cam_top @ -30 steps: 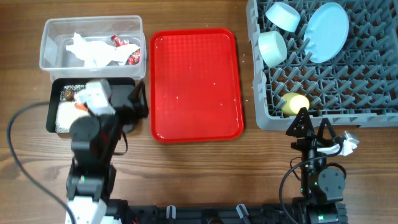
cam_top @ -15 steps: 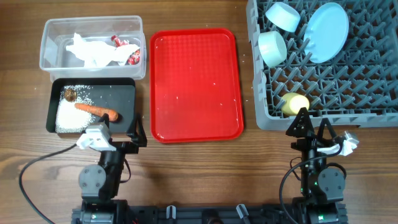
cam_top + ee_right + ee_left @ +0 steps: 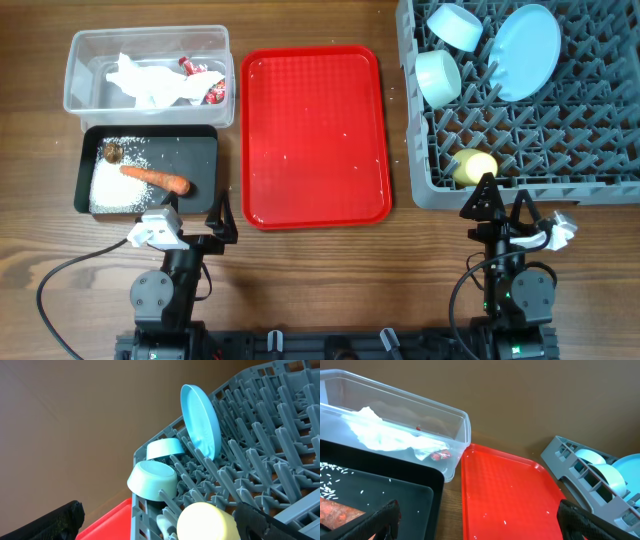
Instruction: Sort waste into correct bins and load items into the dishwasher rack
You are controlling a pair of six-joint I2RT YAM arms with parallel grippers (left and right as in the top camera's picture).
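Note:
The clear tub [image 3: 80, 98] holds the white napkin [image 3: 148, 84] and red-and-silver wrapper [image 3: 210, 88]; the tub also shows in the left wrist view [image 3: 461, 425]. The black tray [image 3: 205, 150] holds rice [image 3: 112, 186], the carrot [image 3: 155, 178] and the brown lump [image 3: 111, 152]. The grey rack [image 3: 520, 190] holds the blue plate [image 3: 526, 50], blue bowl [image 3: 455, 26], pale green bowl [image 3: 438, 76] and yellow cup [image 3: 474, 166]. A white spoon tip [image 3: 164, 524] shows in the rack. My left gripper [image 3: 193, 226] is open and empty at the front left. My right gripper [image 3: 502, 206] is open and empty before the rack.
The flat red serving tray [image 3: 314, 135] lies in the middle between the bins and the rack. A white camera mount is fixed on the right arm at the front right. Cables run along the front edge.
My left arm has drawn back from over the black tray to the front edge. The carrot, rice and lump now show in the tray. The right arm has not moved.

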